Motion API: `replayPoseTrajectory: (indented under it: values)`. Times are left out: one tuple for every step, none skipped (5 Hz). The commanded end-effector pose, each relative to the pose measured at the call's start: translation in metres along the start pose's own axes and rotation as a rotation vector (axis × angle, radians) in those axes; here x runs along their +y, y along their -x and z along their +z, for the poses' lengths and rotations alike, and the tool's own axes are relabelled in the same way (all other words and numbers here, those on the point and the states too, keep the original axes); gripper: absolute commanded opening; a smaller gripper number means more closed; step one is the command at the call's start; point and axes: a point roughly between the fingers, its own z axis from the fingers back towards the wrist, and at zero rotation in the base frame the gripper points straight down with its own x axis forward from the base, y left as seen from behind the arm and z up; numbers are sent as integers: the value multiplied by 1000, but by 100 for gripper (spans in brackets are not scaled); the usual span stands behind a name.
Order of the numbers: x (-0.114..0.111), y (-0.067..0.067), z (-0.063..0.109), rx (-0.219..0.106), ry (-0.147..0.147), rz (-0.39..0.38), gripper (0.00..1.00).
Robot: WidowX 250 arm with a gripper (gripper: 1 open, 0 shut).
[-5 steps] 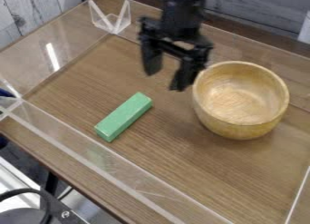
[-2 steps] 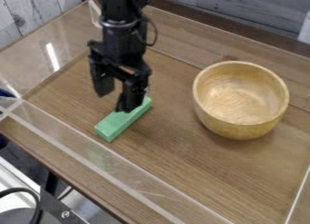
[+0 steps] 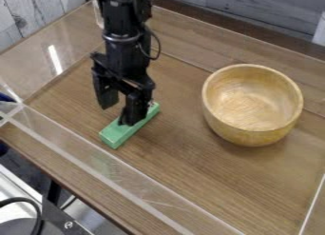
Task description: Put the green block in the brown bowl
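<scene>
The green block (image 3: 122, 132) lies flat on the wooden table, left of centre, its long side running diagonally. My gripper (image 3: 118, 108) points straight down over the block's upper end, jaws open, one finger (image 3: 132, 112) in front of the block and the other (image 3: 101, 94) to its left. Whether the fingertips touch the block or the table I cannot tell. The block's middle is partly hidden behind one finger. The brown bowl (image 3: 254, 105) stands empty to the right, well apart from the gripper.
Clear plastic walls (image 3: 76, 144) fence the tabletop, with a low front edge running diagonally across the lower left. A transparent bracket (image 3: 114, 18) sits at the back. A dark cable loops at the bottom left corner (image 3: 32, 220).
The gripper has travelled from beside the bowl leftwards to the green block and sunk lower over it, jaws staying open. Block and bowl have not moved.
</scene>
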Motion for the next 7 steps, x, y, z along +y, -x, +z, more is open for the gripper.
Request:
replayPoseTrajectory:
  values:
    - [4, -7, 1, -27, -13, 4, 100]
    - [4, -9, -2, -31, -10, 4, 100]
    - [3, -10, -4, -34, -6, 5, 100]
    - [3, -11, -6, -37, -1, 7, 100]
    - [2, -11, -4, -45, 4, 8, 100]
    - [1, -10, 1, -56, 10, 9, 100]
    - [0, -9, 7, -67, 15, 10, 100]
